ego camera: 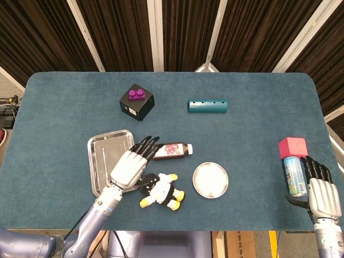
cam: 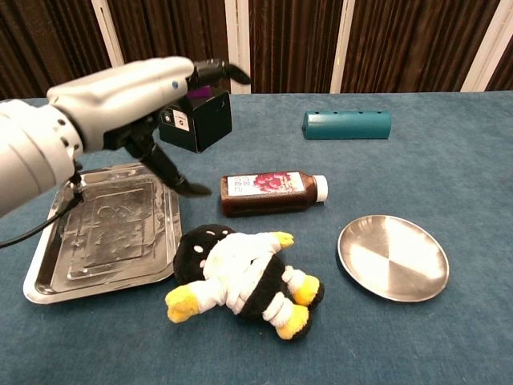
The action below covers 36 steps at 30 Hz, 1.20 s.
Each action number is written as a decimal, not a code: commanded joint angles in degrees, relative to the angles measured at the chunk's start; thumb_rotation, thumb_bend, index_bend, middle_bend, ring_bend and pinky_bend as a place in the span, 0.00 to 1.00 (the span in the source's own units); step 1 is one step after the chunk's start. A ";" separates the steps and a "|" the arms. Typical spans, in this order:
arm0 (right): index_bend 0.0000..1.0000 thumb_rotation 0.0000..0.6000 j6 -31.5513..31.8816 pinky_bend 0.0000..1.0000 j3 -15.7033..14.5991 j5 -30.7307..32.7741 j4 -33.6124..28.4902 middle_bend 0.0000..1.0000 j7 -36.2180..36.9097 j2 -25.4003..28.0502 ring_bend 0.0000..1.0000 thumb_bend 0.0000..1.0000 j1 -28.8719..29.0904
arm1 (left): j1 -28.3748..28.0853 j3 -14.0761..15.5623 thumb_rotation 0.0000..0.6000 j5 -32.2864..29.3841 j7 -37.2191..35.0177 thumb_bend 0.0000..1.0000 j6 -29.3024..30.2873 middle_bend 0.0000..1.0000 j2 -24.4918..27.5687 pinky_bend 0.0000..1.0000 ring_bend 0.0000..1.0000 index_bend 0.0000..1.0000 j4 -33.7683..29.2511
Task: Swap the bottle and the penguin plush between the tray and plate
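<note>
Head view: the left hand (ego camera: pixel 129 166) hovers raised in the left half of the frame with fingers spread, grasping nothing, over the gap between the tray (ego camera: pixel 102 166) and the bottle (ego camera: pixel 173 150). The penguin (ego camera: pixel 160 191) lies on the cloth just right of the tray's lower corner and left of the plate (ego camera: pixel 210 180), in neither dish. The bottle lies on its side just above the penguin, also on bare cloth. Tray and plate both hold nothing. At the lower right the right hand (ego camera: pixel 321 194) hovers above the table, fingers loosely extended beside a can (ego camera: pixel 293 175) capped by a red block (ego camera: pixel 292 147); I cannot tell whether it touches the can

Chest view: the left hand (cam: pixel 136 92) is raised at upper left, released, fingers splayed above the tray (cam: pixel 48 273). The penguin (cam: pixel 240 281) sprawls at lower centre, touching the tray's rim. The bottle (cam: pixel 272 192) sits just behind it; the plate (cam: pixel 393 258) is at the right

Risk, as I judge it: the bottle is round and lying flat, so a grasp from above could roll it toward the plate or into the penguin. The soft plush may sag out of a loose grip
</note>
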 commanded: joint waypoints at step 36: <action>0.04 1.00 -3.55 0.00 1.18 2.88 1.92 0.05 2.83 0.82 0.00 0.10 0.45 | -20.24 -12.50 1.00 -34.59 10.08 0.22 -11.86 0.23 -23.24 0.35 0.18 0.19 36.42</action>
